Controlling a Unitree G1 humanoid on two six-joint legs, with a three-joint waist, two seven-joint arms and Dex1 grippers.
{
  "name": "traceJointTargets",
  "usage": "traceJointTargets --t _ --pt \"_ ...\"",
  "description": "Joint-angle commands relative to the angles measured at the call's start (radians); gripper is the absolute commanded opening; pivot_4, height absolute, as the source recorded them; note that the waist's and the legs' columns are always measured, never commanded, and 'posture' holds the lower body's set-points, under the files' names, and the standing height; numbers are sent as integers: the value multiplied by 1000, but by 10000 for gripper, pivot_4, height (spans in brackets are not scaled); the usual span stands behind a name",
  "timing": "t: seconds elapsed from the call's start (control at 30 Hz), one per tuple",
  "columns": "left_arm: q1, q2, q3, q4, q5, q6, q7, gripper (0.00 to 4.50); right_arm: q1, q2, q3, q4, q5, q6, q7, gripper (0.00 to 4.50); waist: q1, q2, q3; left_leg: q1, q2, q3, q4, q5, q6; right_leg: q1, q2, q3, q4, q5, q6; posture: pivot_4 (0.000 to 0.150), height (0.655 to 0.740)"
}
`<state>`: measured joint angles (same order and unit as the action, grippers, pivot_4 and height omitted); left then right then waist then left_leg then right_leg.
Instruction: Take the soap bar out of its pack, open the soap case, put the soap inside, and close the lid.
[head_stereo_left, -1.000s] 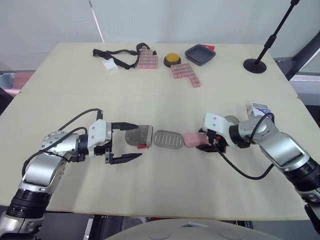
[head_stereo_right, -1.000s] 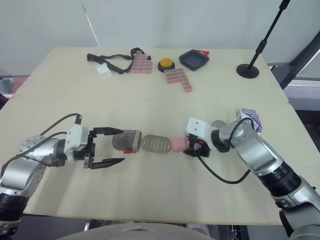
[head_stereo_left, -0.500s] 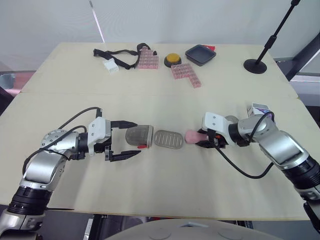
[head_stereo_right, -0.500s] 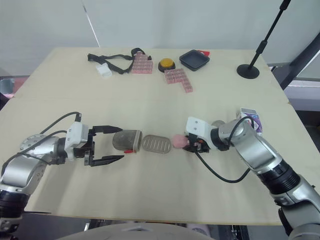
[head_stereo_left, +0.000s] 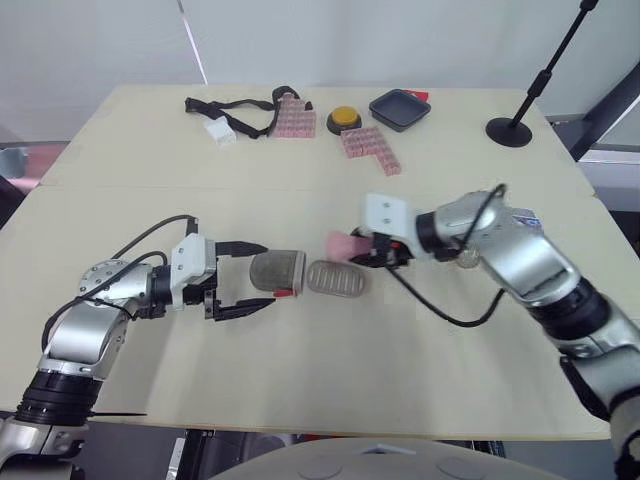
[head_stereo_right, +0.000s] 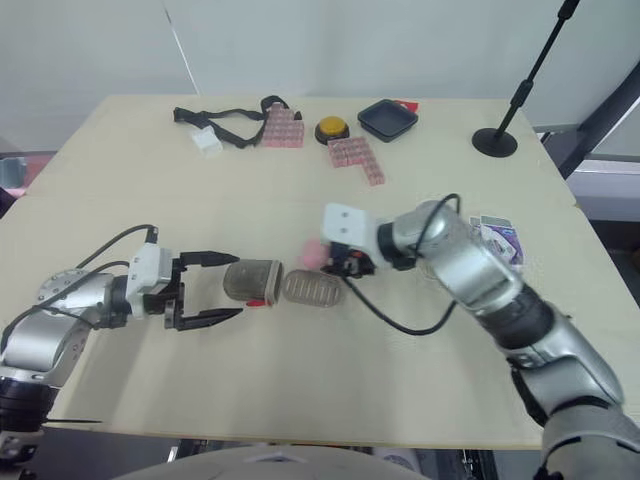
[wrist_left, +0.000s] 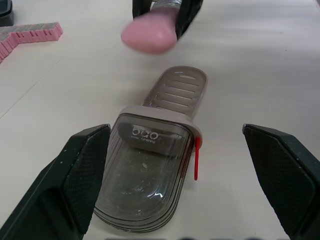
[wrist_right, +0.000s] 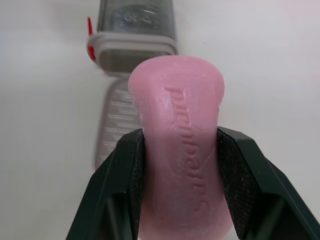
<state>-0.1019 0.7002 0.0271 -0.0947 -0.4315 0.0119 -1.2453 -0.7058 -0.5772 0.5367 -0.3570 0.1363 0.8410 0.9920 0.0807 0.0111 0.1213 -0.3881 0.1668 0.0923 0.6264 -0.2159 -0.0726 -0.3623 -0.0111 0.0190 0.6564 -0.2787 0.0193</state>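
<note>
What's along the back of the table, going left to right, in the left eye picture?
Tangled black strap → round yellow button → square black plastic tray → round black stand base.

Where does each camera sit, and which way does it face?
Left, right eye: head, looking down over the table; both arms show.
Left wrist: behind the open left tool, facing the soap case.
Right wrist: behind the right tool gripping the soap bar, facing the case.
Shared: both wrist views show soap and case.
</note>
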Motion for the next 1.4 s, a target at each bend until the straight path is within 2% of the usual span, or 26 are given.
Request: traceJointTargets --t 0.03,0.33,0.6,1.0,1.07,1.23,1.4 --pt "-10 16 31 -1 -5 -22 -4 45000 -43 43 50 -23 -27 77 -42 16482 1 0 0 0 0 0 0 0 0 0 0 0 0 0 0 1500 7400" --pt "-25 16 28 11 -1 -23 -4 45000 -97 92 116 22 -24 164 -77 16482 -3 0 0 0 0 0 0 1 -1 -2 0 0 1 0 0 1500 7400" --pt "-33 13 22 9 -1 -14 3 45000 -86 105 129 8 -7 237 -95 16482 -2 0 0 -1 0 0 0 1 -1 -2 0 0 1 0 0 1500 7400" --pt "-45 9 15 16 5 -11 9 45000 -96 112 146 32 -5 235 -111 16482 -2 0 0 -1 0 0 0 1 -1 -2 0 0 1 0 0 1500 7400" --pt "-46 8 15 17 7 -11 10 45000 -97 114 145 34 -7 230 -114 26743 -2 0 0 -1 0 0 0 1 -1 -2 0 0 2 0 0 1500 7400" --pt "-47 8 15 16 9 -8 11 45000 -102 106 139 31 -6 221 -113 43540 -2 0 0 -1 0 0 0 1 -2 -2 0 0 2 0 0 1500 7400" --pt "-44 8 13 8 10 -5 15 45000 -94 82 79 -3 14 218 -113 44345 -1 0 0 -1 0 0 0 1 -1 -2 0 0 2 0 0 1500 7400"
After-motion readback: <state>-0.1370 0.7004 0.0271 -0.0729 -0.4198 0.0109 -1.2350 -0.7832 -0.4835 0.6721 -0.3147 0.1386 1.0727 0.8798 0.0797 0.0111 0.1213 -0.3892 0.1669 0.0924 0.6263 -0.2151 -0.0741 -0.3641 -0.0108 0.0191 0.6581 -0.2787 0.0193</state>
